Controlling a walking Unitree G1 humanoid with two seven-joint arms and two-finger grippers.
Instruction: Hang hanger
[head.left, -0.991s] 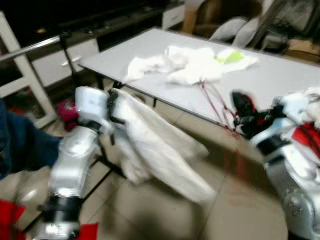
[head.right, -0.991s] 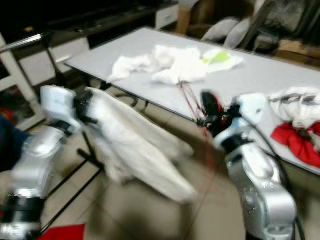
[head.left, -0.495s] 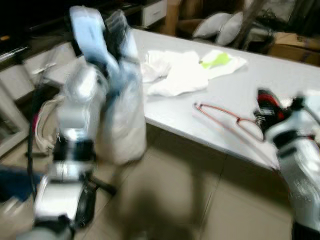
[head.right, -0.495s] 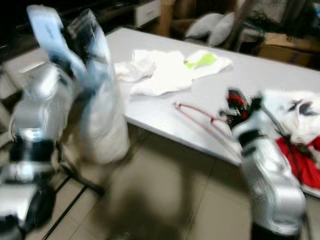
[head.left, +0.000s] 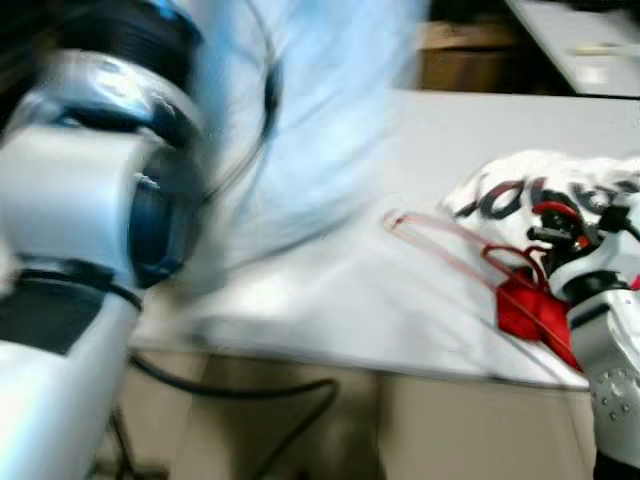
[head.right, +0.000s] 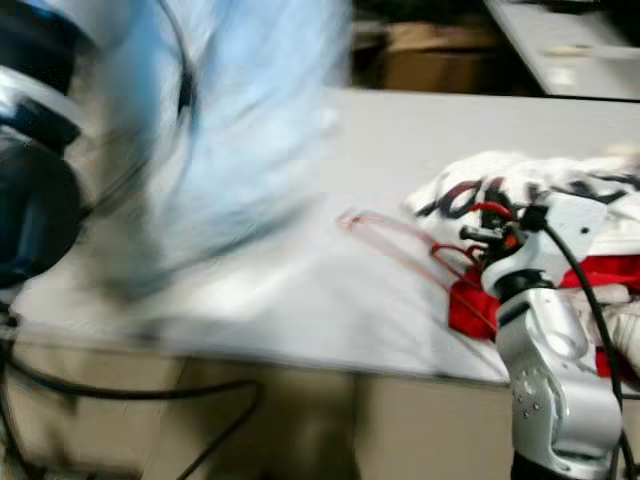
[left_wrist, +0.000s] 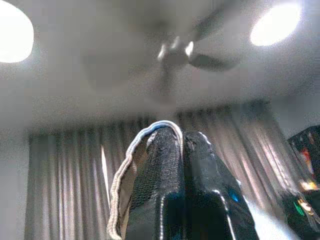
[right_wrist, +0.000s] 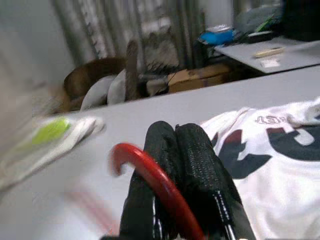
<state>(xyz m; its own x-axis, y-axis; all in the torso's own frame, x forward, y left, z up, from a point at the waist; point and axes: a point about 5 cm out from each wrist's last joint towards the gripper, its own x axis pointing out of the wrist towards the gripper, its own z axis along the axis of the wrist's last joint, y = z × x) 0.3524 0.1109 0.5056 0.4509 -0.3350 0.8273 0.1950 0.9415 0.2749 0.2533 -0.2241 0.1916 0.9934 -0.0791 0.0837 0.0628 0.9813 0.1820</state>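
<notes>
A thin red wire hanger (head.right: 400, 243) is held above the grey table (head.right: 300, 300). Its hook (right_wrist: 142, 167) is pinched in my right gripper (right_wrist: 175, 127), which is shut on it at the table's right side (head.right: 478, 236). My left arm (head.left: 90, 200) is raised close to the camera and blurred. A pale white garment (head.left: 300, 130) hangs from it over the table's left part. In the left wrist view, my left gripper (left_wrist: 180, 135) points up at the ceiling, shut on a white fabric edge (left_wrist: 127, 165).
A white shirt with dark print (head.right: 480, 190) and a red cloth (head.right: 470, 305) lie beside my right gripper. A cardboard box (head.right: 440, 55) and a second table (head.right: 570, 50) stand behind. A black cable (head.right: 150, 390) hangs below the table's front edge.
The whole view has swung and is closer to the table. My left arm has lifted the white garment higher, near the camera. The right gripper still holds the hanger's hook.
</notes>
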